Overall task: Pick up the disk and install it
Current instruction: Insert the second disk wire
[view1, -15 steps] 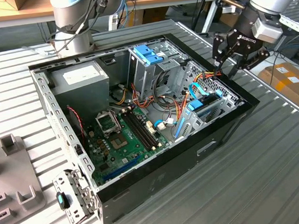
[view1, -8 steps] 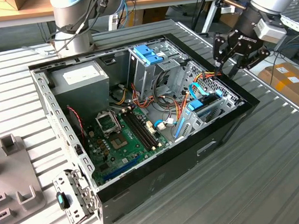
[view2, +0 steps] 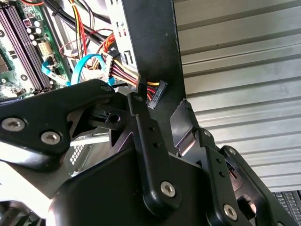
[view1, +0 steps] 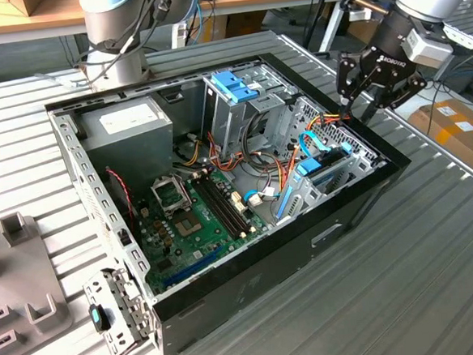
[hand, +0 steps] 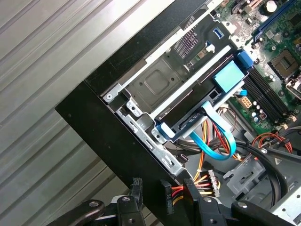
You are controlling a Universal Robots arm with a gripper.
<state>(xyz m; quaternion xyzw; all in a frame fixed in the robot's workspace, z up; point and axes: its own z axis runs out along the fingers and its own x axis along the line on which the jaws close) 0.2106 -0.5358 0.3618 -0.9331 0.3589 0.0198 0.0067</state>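
Exterior view: gripper above case corner, nothing held; disk seated in bay, blue rails showing. Second wrist view: fingers parted, empty. First wrist view: disk in cage, cable attached. Install looks unfinished: power connector still loose.

light-blue-railed disk, green motherboard

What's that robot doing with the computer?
A robot arm is working on an open computer case lying on a metal table. Its gripper hangs empty above the case's corner on the exterior view's right. The disk, with its light-blue rails, already sits in the drive bay there, with a blue cable curling beside it.
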